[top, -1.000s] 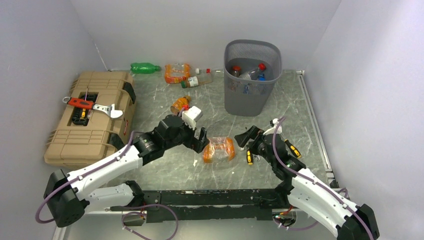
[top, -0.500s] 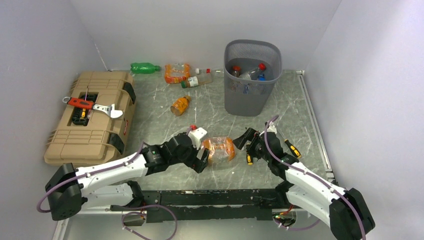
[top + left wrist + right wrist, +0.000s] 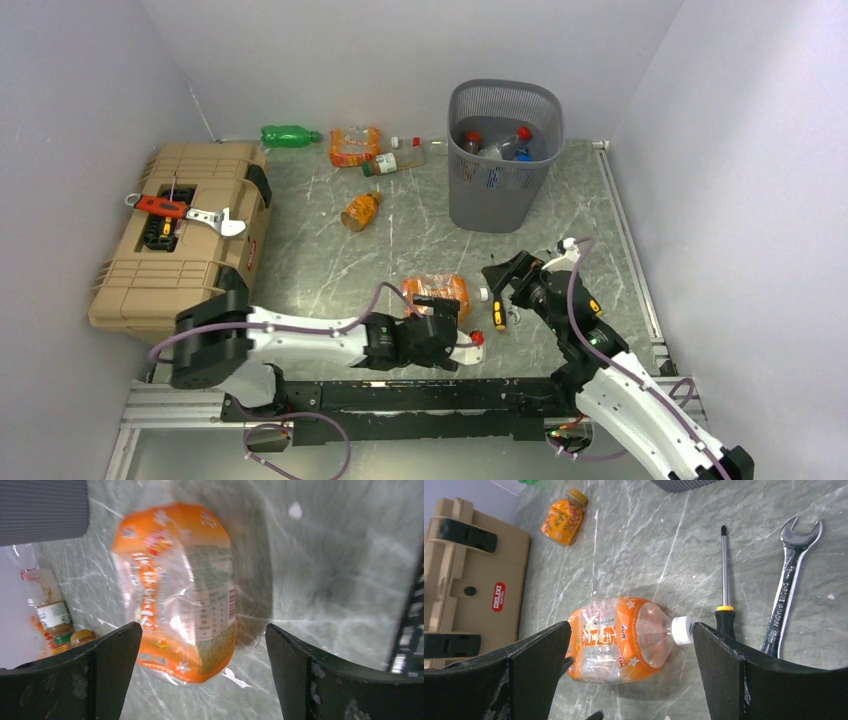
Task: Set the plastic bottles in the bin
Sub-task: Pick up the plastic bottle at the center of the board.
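An orange-labelled clear plastic bottle (image 3: 437, 293) with a white cap (image 3: 682, 630) lies on its side on the marble table. My left gripper (image 3: 432, 318) sits low at its near side, open, and the bottle (image 3: 180, 595) lies just beyond its fingertips (image 3: 107, 672). My right gripper (image 3: 505, 280) hovers at the bottle's cap end, also open and empty, with the bottle (image 3: 619, 640) below its jaws. The dark grey mesh bin (image 3: 503, 170) stands at the back and holds several bottles (image 3: 505, 143). A green bottle (image 3: 290, 135), orange bottles (image 3: 355, 146), a labelled bottle (image 3: 392, 160) and a small orange bottle (image 3: 361, 210) lie loose.
A tan toolbox (image 3: 180, 235) with a wrench (image 3: 215, 218) on top fills the left side. Black-and-yellow screwdrivers (image 3: 497, 315) (image 3: 590, 300) and a steel wrench (image 3: 791, 580) lie on the table by my right gripper.
My left arm swung from the bottle's left side round to its near side, dropping low to the table. My right gripper drew back slightly to the right. The bottle stayed put.
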Robot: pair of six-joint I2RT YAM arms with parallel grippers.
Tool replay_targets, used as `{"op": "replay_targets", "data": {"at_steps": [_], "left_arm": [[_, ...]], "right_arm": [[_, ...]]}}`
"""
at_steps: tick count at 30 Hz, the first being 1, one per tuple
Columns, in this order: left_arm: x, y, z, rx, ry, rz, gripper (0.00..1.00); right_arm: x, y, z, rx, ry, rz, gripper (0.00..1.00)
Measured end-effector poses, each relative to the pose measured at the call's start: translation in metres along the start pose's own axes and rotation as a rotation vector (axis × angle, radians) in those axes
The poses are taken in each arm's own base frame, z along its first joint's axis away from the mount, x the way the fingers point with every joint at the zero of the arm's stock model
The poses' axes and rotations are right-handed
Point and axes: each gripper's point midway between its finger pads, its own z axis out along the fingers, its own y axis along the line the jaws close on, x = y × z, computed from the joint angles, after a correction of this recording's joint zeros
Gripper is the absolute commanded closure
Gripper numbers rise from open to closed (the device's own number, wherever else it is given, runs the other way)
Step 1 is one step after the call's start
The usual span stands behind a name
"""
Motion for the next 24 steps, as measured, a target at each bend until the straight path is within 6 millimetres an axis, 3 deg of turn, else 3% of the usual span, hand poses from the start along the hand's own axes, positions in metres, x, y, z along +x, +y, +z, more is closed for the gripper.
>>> {"op": "replay_targets", "data": {"at_steps": [3,6,14,19,24], "left_arm": [[0.031,-0.011,0.023,-0.002,0.121,0.167,0.01],[0.044,-0.009,0.033,-0.045,0.165,0.233,0.01],[0.037,0.005,0.059,-0.198,0.164,0.240,0.02],[0.028,0.015,0.075,-0.257,0.167,0.171,0.12],[0.031,0.017,0.081,-0.266,0.176,0.091,0.28]], "right_arm": [[-0.006,-0.001,-0.008,0.003,-0.022,-0.007,0.03],[-0.006,-0.005,-0.014,0.016,-0.031,-0.013,0.03],[-0.011,-0.007,-0.025,0.031,-0.042,-0.023,0.03],[-0.018,-0.001,-0.031,0.008,-0.063,-0.020,0.03],[-0.021,0.002,-0.035,-0.003,-0.074,-0.018,0.03]]}}
